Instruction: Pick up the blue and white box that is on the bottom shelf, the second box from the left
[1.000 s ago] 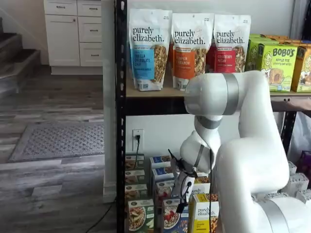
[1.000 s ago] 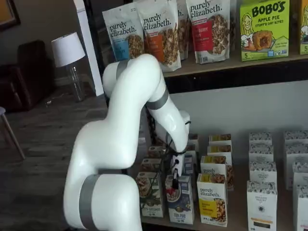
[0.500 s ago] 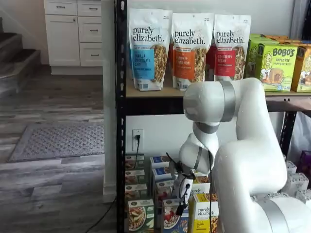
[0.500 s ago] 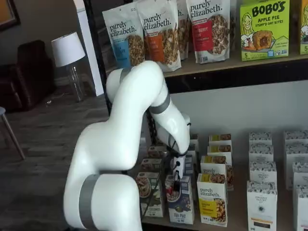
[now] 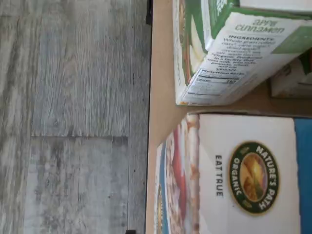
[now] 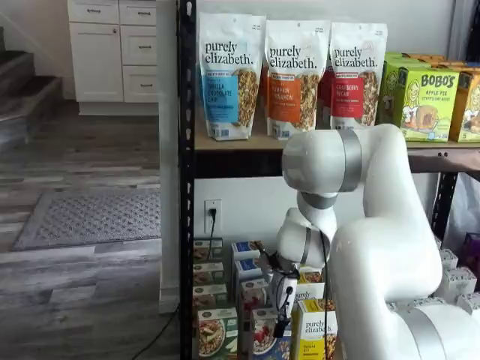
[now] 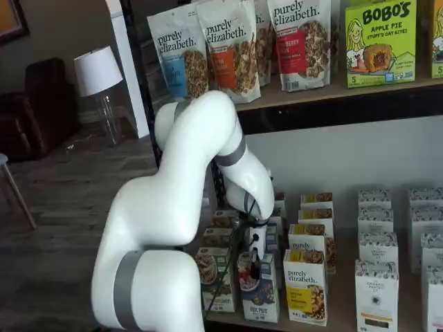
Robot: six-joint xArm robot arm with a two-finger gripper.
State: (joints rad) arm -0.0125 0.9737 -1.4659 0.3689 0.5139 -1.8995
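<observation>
The floor (image 6: 82,157) is grey wood planks, with a grey mat (image 6: 90,216) on it and white cabinets (image 6: 112,49) behind. A black rack (image 6: 185,187) stands in front of a white wall. On its tan upper board (image 7: 332,90) stand three granola bags (image 6: 289,75) and green Bobo's boxes (image 7: 379,41).

The white arm (image 6: 375,240) covers a big part of both shelf views and hides many boxes on the bottom shelf (image 7: 339,318), whose board is hardly seen. The blue box (image 7: 259,294) stands in the front row of this shelf, between the green box (image 7: 216,277) and the yellow box (image 7: 305,285). In both shelf views its upper part is hidden by the gripper (image 7: 253,261), which hangs just above it or at its top; whether they touch, I cannot tell. In one shelf view the blue box (image 6: 262,337) is cut off by the lower edge of the picture.

The black fingers look small and dark against the boxes, and no gap between them can be made out in either view. The jaws stand at their widest, and no box is held between them.

The wrist view is turned on its side. It shows the white top of the blue box (image 5: 243,170) with a round "Nature's Path" logo (image 5: 253,178), the green box (image 5: 229,53) beside it, the shelf edge (image 5: 161,97) and the floor (image 5: 73,117). The fingers do not appear there.
</observation>
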